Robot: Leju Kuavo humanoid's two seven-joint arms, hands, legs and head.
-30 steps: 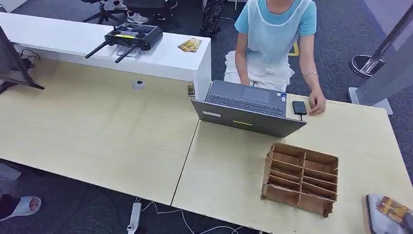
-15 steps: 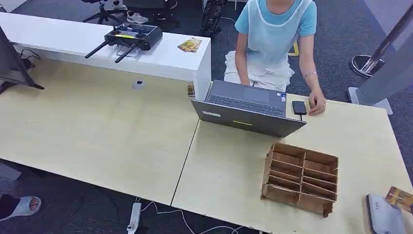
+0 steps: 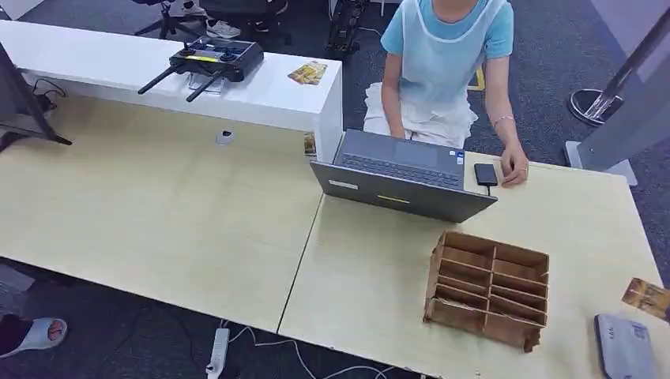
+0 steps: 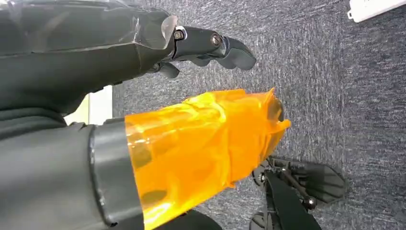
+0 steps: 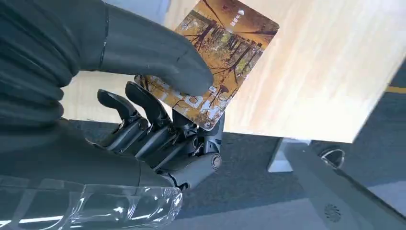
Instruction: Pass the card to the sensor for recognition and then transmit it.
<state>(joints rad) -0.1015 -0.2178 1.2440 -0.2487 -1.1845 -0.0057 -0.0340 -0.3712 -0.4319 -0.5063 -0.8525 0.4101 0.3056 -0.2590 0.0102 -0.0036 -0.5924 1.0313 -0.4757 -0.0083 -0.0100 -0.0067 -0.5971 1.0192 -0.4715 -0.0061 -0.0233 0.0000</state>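
The right hand (image 5: 158,120) pinches the printed card (image 5: 215,62) at one short end, thumb on its face, fingers (image 5: 143,108) behind. The card (image 3: 646,298) is above the desk (image 3: 371,276), just beside the grey sensor (image 3: 624,347). Judged thin, light, stiff and slippery: keep the edge grip firm. The left hand (image 4: 206,45) hangs empty, fingers loosely apart.

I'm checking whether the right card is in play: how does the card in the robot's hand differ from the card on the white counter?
The held card is pinched in the right hand above the desk edge; the counter card lies flat, untouched. The held card is near the grey sensor; the counter card lies far across the desk. Both show yellow-brown printed artwork.
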